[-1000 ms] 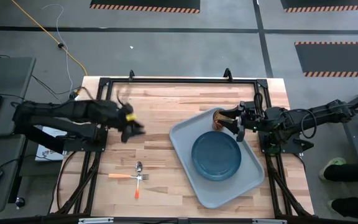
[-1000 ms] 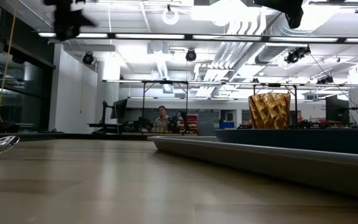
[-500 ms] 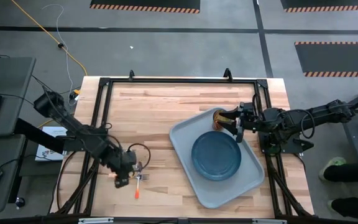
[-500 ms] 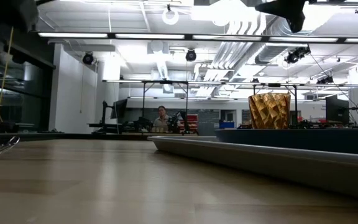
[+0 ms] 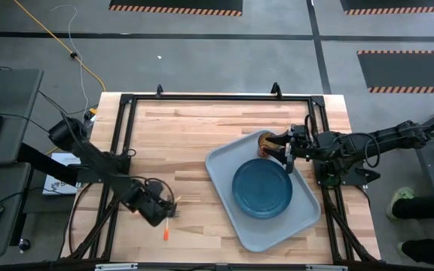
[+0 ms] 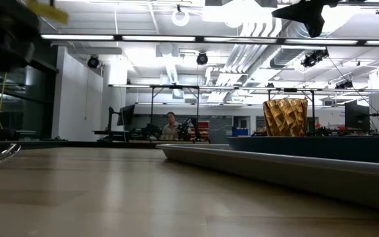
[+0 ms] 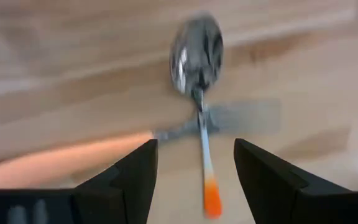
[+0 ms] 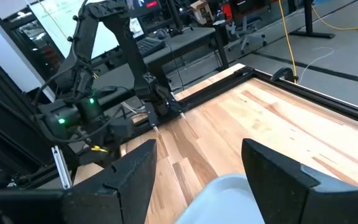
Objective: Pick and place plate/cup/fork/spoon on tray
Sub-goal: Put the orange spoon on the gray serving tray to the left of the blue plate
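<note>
Down low, the left gripper [image 7: 194,168] hangs part open over the crossed spoon [image 7: 196,53] and fork [image 7: 219,118], seen only in its wrist view. From above, the plate [image 5: 262,188] and cup [image 5: 267,141] sit on the tray [image 5: 224,169]. The right gripper [image 5: 288,148] is part open, high above the cup.

Dark jointed arms [image 5: 96,162], black cables, yellow tag

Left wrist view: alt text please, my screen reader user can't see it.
The left gripper, part open, hovers over a spoon lying crossed with a fork on the wooden table; the picture is motion-blurred.
</note>
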{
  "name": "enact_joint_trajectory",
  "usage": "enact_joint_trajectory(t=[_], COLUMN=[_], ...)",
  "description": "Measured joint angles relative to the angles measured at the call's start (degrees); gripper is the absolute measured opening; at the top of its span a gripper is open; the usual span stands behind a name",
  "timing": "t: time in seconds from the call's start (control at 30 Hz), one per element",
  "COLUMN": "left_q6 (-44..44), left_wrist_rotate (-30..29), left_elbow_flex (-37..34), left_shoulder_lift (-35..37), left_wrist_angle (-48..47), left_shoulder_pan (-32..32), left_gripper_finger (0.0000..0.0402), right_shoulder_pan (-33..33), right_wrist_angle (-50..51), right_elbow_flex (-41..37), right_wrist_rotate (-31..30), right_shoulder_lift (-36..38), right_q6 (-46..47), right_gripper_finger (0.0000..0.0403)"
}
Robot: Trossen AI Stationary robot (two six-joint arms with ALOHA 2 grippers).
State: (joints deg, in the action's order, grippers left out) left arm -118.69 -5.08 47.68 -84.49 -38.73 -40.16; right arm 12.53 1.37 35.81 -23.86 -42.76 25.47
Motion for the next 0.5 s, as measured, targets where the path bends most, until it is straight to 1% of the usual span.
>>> enact_joint_trajectory(t=[0.17, 0.3, 0.5], left_q6=[-1.64, -1.7, -1.2], left_wrist_rotate=[0.11, -0.93, -0.45], left_elbow_flex=[0.0, 0.0, 0.0], left_shoulder_lift=[-2.95, -4.64, -6.71], left_wrist_angle=[0.2, 2.73, 2.91], left_shoulder_pan=[2.34, 3.87, 5.39], left_gripper_finger=[0.02, 0.02, 0.02], right_shoulder_pan=[0.0, -0.04, -0.04], right_wrist_angle=[0.99, 3.27, 5.38], right_elbow_flex=[0.0, 0.0, 0.0], right_wrist_rotate=[0.0, 0.0, 0.0], right_shoulder_lift=[0.0, 0.0, 0.0], right_q6=[-0.02, 0.01, 0.0], right_gripper_finger=[0.0227, 0.0227, 0.0227])
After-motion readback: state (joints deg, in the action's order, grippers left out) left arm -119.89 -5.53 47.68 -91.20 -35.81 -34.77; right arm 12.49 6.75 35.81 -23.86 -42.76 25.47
